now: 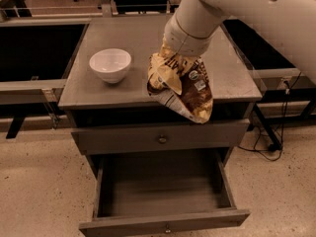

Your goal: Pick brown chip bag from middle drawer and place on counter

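Observation:
The brown chip bag [181, 87] hangs in the air over the front edge of the counter [123, 36], with its lower corner in front of the cabinet's edge. My gripper [173, 57] is at the bag's top, mostly hidden under the big white arm, and is shut on the bag. The middle drawer [163, 223] is pulled open below and its inside is bare.
A white bowl [110, 64] stands on the counter's left half. A closed grey drawer front with a round metal knob [162, 138] sits above the open drawer. Dark tables flank the cabinet, and cables lie on the floor at right [269, 147].

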Action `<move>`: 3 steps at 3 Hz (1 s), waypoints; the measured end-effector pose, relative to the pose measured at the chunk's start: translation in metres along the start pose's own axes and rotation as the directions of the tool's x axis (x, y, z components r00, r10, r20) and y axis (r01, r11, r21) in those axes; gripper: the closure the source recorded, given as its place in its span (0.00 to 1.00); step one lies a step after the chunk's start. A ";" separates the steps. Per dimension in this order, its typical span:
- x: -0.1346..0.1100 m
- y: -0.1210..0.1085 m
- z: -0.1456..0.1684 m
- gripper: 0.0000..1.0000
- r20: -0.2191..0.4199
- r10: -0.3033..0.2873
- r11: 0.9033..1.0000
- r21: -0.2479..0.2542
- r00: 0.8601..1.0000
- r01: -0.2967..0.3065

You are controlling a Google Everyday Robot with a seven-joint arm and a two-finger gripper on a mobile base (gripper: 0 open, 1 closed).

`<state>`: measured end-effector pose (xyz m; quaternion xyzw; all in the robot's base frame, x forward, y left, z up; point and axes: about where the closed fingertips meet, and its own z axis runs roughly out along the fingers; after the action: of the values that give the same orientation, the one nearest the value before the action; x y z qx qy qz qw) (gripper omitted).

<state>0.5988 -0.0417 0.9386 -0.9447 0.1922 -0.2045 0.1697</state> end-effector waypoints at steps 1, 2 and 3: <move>0.019 -0.016 -0.023 1.00 -0.111 -0.090 0.996 -0.010 0.990 0.089; 0.050 -0.051 -0.058 1.00 -0.271 -0.211 0.977 -0.034 0.939 0.210; 0.086 -0.071 -0.059 0.85 -0.350 -0.252 0.968 -0.088 0.902 0.236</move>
<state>0.6650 -0.0318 1.0450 -0.9115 0.1048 -0.3888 0.0841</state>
